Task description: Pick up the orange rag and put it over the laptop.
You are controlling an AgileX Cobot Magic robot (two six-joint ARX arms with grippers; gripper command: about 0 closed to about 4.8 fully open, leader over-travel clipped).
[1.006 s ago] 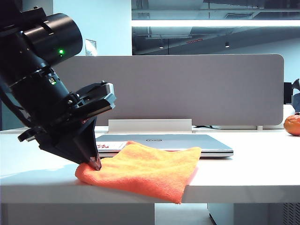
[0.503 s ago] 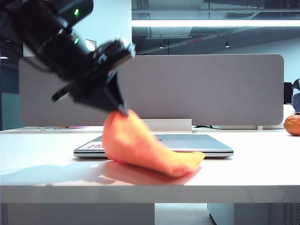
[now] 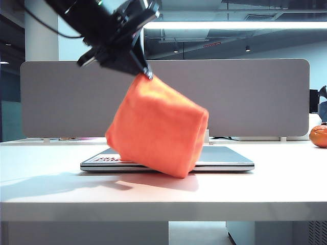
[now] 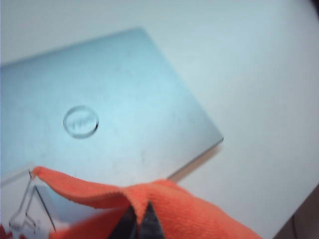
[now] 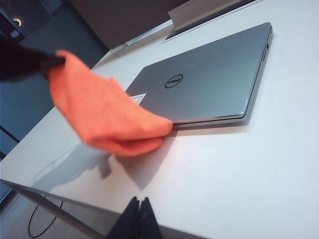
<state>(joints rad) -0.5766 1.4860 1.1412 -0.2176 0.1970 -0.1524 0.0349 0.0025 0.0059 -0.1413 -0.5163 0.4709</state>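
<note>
Left gripper (image 3: pixel 148 75): raised above the closed laptop (image 3: pixel 225 157), fingertips clamped on one corner of the orange rag (image 3: pixel 158 130). Rag hangs free, its lowest fold by the laptop's front edge. Right gripper (image 5: pixel 139 215): fingers pressed together, empty, off the white table (image 3: pixel 286 189) front. Orange fruit (image 3: pixel 318 136): far right table edge.

You're in an office.
You see a grey desk divider (image 3: pixel 230 97), a white tabletop (image 3: pixel 265 189), a laptop (image 3: pixel 225 158) and ceiling strip lights (image 3: pixel 235 25).
</note>
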